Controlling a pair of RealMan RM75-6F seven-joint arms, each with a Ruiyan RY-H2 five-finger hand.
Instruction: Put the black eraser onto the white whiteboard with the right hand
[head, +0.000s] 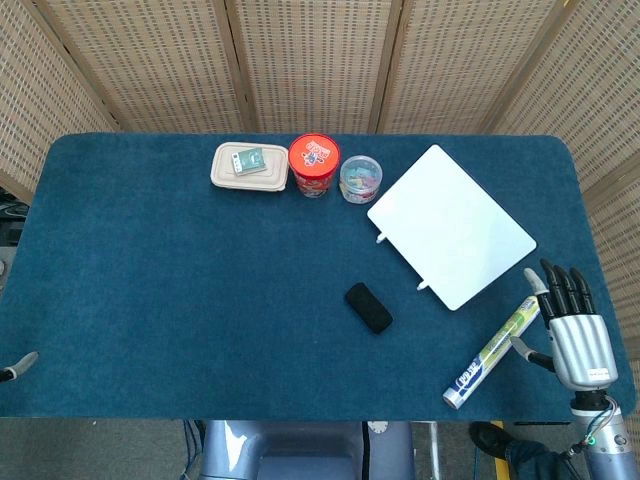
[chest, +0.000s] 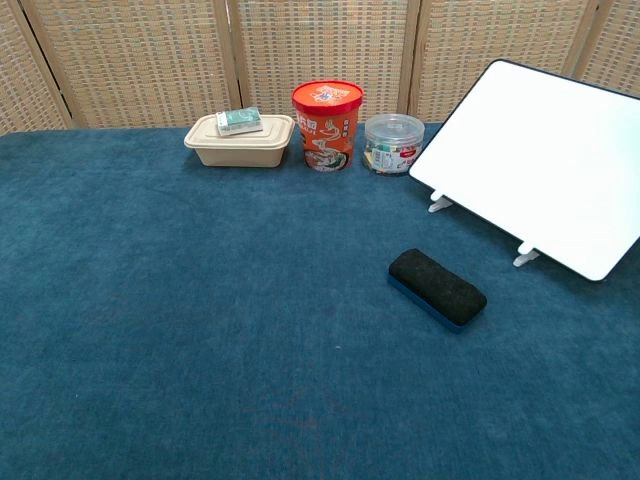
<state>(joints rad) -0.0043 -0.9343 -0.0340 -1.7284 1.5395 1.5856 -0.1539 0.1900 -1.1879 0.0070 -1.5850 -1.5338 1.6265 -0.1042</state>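
Note:
The black eraser (head: 369, 307) (chest: 437, 287) lies flat on the blue cloth, a little in front of and left of the white whiteboard (head: 451, 225) (chest: 542, 160). The whiteboard rests tilted on small white feet at the right of the table. My right hand (head: 573, 325) hovers at the table's right front corner, fingers straight and apart, holding nothing, well right of the eraser. Only a grey tip of my left hand (head: 18, 367) shows at the left front edge in the head view. Neither hand appears in the chest view.
A long cling-film box lies diagonally just left of my right hand. Along the back stand a beige lidded box (head: 249, 167) (chest: 240, 139) with a small pack on it, a red cup (head: 314, 165) (chest: 327, 125) and a clear round tub (head: 360, 179) (chest: 393, 143).

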